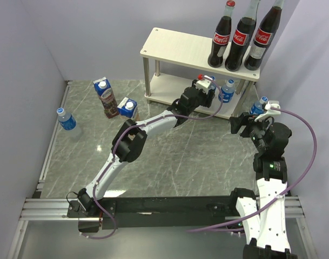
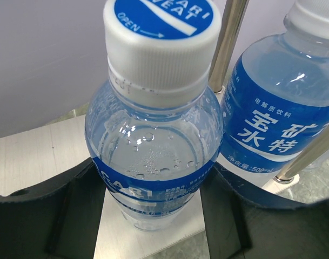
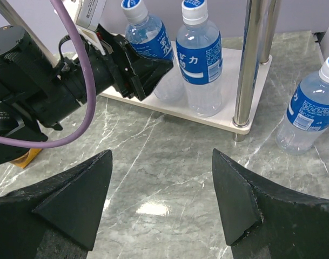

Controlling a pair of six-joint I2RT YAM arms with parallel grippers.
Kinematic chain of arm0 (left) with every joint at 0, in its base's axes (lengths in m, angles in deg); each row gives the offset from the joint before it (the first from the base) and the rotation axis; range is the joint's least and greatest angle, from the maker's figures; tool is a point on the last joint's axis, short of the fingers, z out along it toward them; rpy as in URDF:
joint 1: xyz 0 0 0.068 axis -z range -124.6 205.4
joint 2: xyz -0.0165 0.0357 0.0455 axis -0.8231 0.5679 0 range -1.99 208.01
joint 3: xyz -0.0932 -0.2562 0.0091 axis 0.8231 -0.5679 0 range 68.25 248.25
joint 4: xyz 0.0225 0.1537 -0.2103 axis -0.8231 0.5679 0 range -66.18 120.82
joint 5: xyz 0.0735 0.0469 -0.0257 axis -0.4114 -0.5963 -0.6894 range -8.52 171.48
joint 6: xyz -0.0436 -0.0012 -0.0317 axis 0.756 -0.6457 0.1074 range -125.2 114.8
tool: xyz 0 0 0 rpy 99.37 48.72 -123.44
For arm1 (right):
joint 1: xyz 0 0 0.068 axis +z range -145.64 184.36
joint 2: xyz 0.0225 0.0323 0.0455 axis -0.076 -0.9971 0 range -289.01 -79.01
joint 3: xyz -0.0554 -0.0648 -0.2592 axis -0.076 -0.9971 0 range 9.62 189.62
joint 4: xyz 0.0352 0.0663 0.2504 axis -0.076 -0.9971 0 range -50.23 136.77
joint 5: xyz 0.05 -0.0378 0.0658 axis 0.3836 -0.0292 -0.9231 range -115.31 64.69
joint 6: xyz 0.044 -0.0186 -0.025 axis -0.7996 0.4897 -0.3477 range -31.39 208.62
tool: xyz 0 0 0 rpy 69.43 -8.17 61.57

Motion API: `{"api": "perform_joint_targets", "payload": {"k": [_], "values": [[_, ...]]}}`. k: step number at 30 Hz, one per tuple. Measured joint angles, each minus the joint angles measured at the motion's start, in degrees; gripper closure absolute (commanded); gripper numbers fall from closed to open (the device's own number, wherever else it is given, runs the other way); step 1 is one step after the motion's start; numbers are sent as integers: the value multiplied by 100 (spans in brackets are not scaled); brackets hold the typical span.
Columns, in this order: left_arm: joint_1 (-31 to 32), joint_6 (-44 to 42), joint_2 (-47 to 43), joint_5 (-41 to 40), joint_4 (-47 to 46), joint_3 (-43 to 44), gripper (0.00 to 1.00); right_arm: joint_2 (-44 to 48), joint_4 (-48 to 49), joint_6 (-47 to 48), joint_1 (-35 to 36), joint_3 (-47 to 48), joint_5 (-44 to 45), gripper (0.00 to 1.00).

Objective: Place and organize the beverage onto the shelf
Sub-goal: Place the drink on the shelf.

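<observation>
Water bottle clamped in the left gripper, standing on the shelf's lower board.
Black wedge-shaped jaws press both sides of its clear, rounded body at the blue label band, apparently tight, though the contact edges are partly hidden. Its ridged white cap points up and its base sits on pale wood, just beside a second blue-labelled bottle and a round metal leg. Right gripper hovers, jaws spread wide, over grey veined marble, near a third bottle standing off the shelf.
</observation>
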Motion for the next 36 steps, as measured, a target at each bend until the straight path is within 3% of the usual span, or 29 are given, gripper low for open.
{"api": "perform_joint_targets", "payload": {"k": [30,36], "values": [[142,-4,-146,-46,22,-195,45,-15,2,-17,0,0,4,20],[142,-7,-190,-101,164,-195,41,-17,0,-17,0,0,9,20]]}}
